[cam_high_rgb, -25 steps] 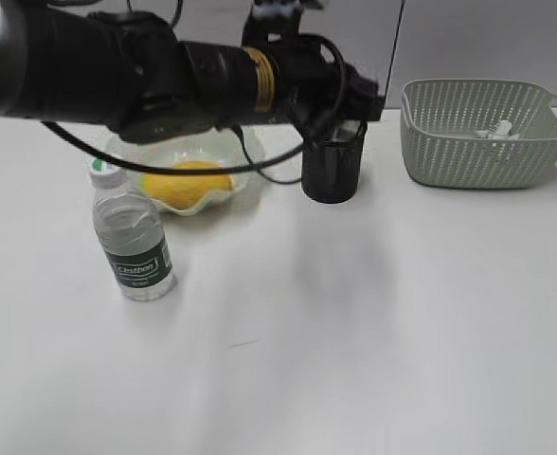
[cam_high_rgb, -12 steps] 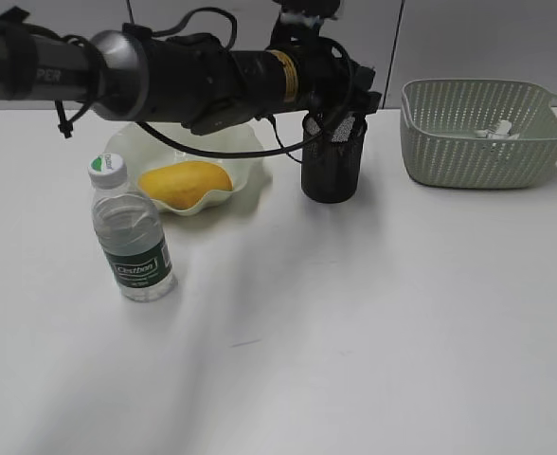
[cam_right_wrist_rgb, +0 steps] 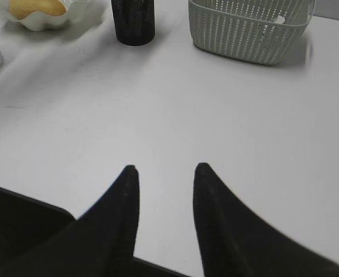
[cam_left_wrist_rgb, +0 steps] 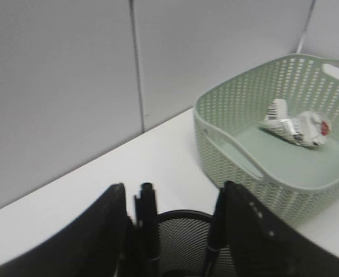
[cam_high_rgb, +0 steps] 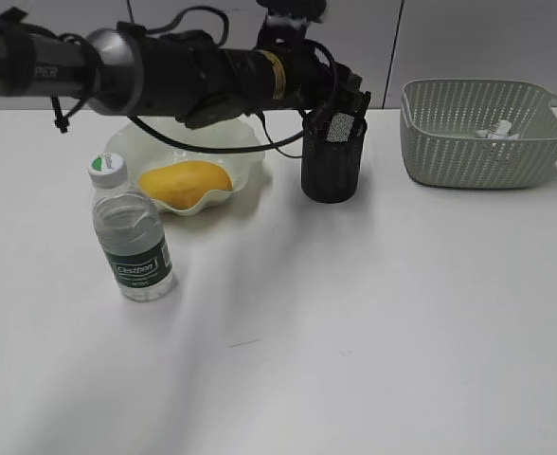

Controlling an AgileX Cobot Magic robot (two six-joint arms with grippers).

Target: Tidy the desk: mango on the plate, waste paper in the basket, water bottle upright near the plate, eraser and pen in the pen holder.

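Observation:
The yellow mango (cam_high_rgb: 184,183) lies in the pale green wavy plate (cam_high_rgb: 245,161). The water bottle (cam_high_rgb: 132,232) stands upright in front of the plate. The waste paper (cam_high_rgb: 494,130) lies in the sage-green basket (cam_high_rgb: 449,152); it also shows in the left wrist view (cam_left_wrist_rgb: 293,124). My left gripper (cam_high_rgb: 345,100) hovers right over the black mesh pen holder (cam_high_rgb: 332,166). In the left wrist view its jaws (cam_left_wrist_rgb: 174,187) are open, astride the holder's rim (cam_left_wrist_rgb: 184,216). A black pen (cam_left_wrist_rgb: 148,222) stands in the holder beside the left finger. The holder's own mesh wall shows pale and speckled at its mouth. My right gripper (cam_right_wrist_rgb: 166,168) is open and empty.
The white desk (cam_high_rgb: 373,322) stretches in front of all the objects. The right gripper hangs high over its near part, with the pen holder (cam_right_wrist_rgb: 133,20) and basket (cam_right_wrist_rgb: 244,29) far ahead. A grey partition wall (cam_left_wrist_rgb: 71,86) stands behind the desk.
My left arm has moved mostly away from in front of the plate, so the mango shows in full. Its gripper stays over the pen holder. The other objects have not moved.

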